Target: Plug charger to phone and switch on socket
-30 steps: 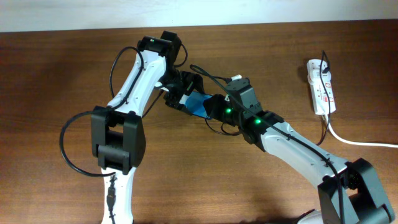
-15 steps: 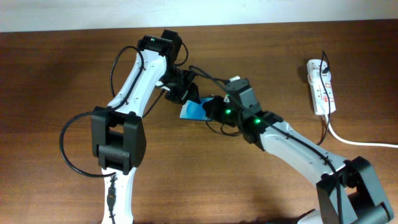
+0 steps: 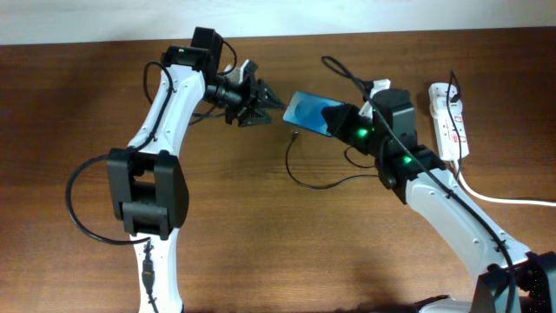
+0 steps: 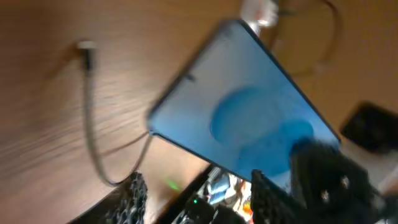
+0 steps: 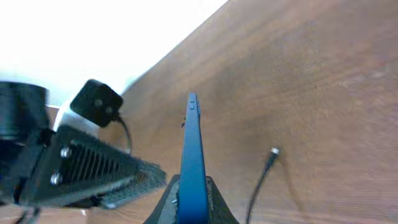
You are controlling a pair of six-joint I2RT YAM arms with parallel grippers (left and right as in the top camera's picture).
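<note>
The arms have drawn apart: the right arm has carried the phone nearer the socket, and the left arm has backed off. The right claw grips the phone, tilted; the left claw is spread wide and empty. The charger lies loose on the surface, unplugged. Next, I judge, the left claw must take the phone from the right claw. Only the right wrist view shows the phone edge-on; only the overhead shows the socket.

Phone has a bright blue screen with a lighter blue circle and a blue frame. Charger is thin and black; socket is white with red marks, cord white. Counter is brown wood grain; left arm and right arm are white with black joints, with green lights on the right.
</note>
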